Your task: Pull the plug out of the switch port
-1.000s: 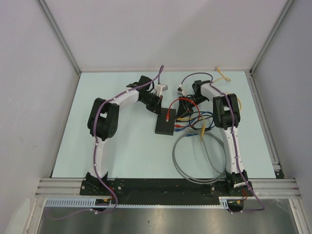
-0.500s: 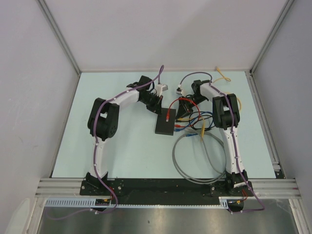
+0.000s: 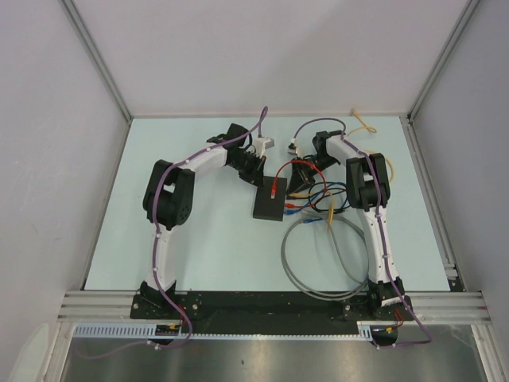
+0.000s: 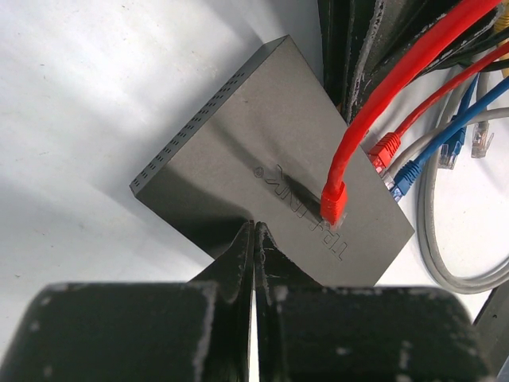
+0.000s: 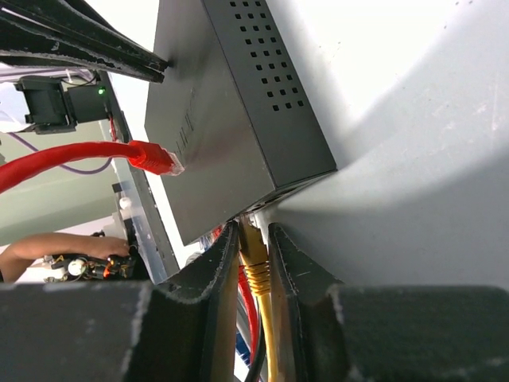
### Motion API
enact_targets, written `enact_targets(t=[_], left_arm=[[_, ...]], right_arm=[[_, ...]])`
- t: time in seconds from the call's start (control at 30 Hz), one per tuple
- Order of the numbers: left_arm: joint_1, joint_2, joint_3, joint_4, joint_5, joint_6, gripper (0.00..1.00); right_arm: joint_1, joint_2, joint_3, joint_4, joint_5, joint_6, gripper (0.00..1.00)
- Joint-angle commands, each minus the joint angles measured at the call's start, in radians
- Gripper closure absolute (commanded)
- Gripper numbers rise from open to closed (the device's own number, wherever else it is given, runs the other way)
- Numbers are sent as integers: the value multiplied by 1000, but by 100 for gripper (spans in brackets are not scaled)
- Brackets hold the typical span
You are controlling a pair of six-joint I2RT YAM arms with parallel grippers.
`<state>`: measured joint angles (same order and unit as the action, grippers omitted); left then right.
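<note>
Far edge of switch (image 4: 262, 135): left gripper (image 4: 253, 231) fully closed, tips against it, likely bracing it.
Right edge: right gripper (image 5: 253, 231) clamps yellow plug (image 5: 256, 270), placed for pulling outward.

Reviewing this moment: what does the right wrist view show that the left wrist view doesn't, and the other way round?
Only the right wrist view shows the right gripper closed around the yellow plug at the socket edge of the switch. Only the left wrist view shows the left gripper shut, its tips at the switch's far edge, plus the grey cable loop beside the switch. Both show the switch's top with a loose red plug lying on it.
</note>
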<state>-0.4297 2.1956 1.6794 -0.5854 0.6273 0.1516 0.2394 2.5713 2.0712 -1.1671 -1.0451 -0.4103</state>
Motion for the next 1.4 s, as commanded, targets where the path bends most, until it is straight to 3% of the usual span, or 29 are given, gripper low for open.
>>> enact_targets(t=[0.0, 0.37, 0.47, 0.67, 0.83, 1.07, 1.37], left_arm=[[-14, 30, -26, -24, -101, 59, 100], [-18, 30, -40, -22, -120, 74, 100], [-18, 32, -40, -19, -115, 72, 100], [-11, 33, -38, -11, -113, 66, 100], [-6, 32, -46, -13, -112, 66, 100], [-9, 36, -38, -11, -106, 69, 100], [-23, 32, -41, -10, -110, 71, 100]], right_arm=[[5, 58, -3, 24, 103, -87, 100], [-9, 165, 236, -40, 152, -36, 100], [-11, 155, 228, -46, 183, -30, 100], [-17, 105, 64, -57, 198, -76, 100], [-32, 150, 199, -40, 214, -44, 100], [-20, 124, 113, -60, 227, -79, 100], [-29, 132, 175, -35, 246, -62, 100]])
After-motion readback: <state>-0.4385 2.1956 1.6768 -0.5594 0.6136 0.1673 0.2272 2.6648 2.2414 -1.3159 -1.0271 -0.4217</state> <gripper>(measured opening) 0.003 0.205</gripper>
